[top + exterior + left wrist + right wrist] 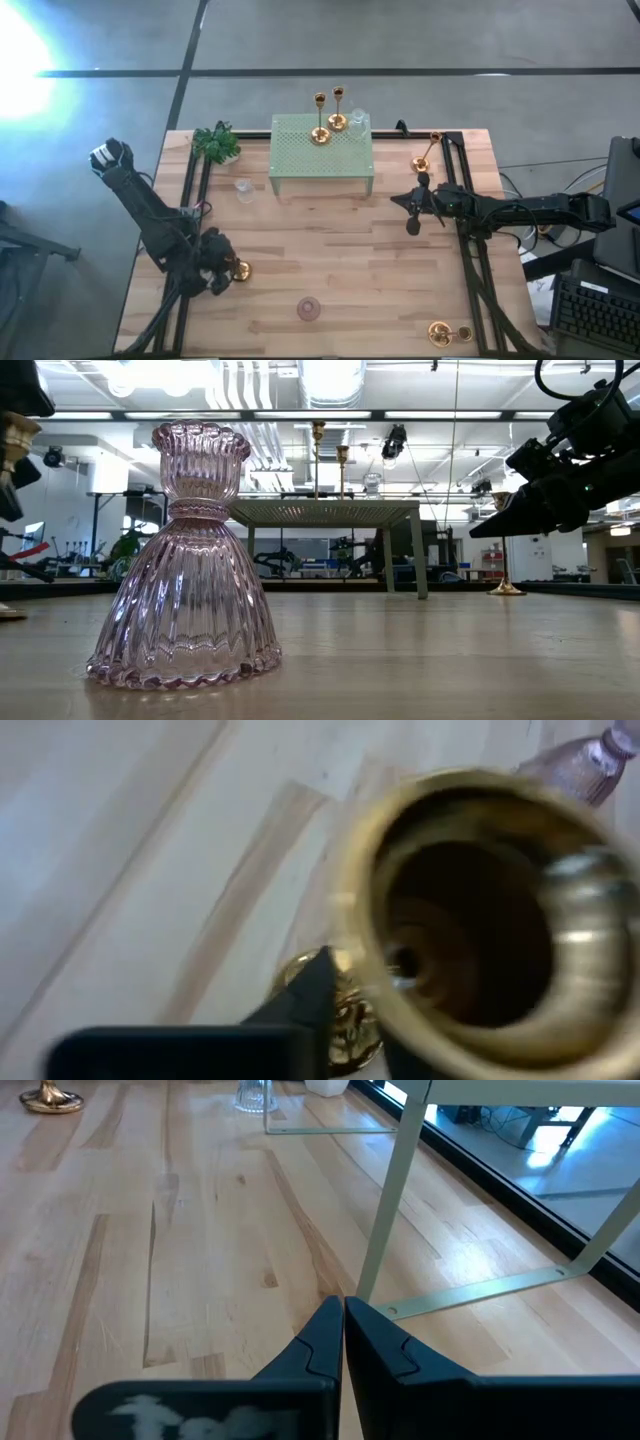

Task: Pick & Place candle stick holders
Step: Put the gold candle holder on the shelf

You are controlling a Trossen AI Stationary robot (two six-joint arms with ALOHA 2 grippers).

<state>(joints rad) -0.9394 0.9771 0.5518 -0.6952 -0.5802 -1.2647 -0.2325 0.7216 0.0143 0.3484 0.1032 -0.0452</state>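
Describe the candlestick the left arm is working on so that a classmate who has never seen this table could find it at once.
Start at the wooden table and go to its front left part, where the left gripper reaches down. The gold candlestick stands right at its fingers. The other gold ones stand on the green stand, by the right rail or in the front right corner; the nearest neighbour is pink glass.

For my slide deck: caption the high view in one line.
Left gripper closes its fingers on a brass candlestick near the table's left rail; right gripper waits beside the green stand.
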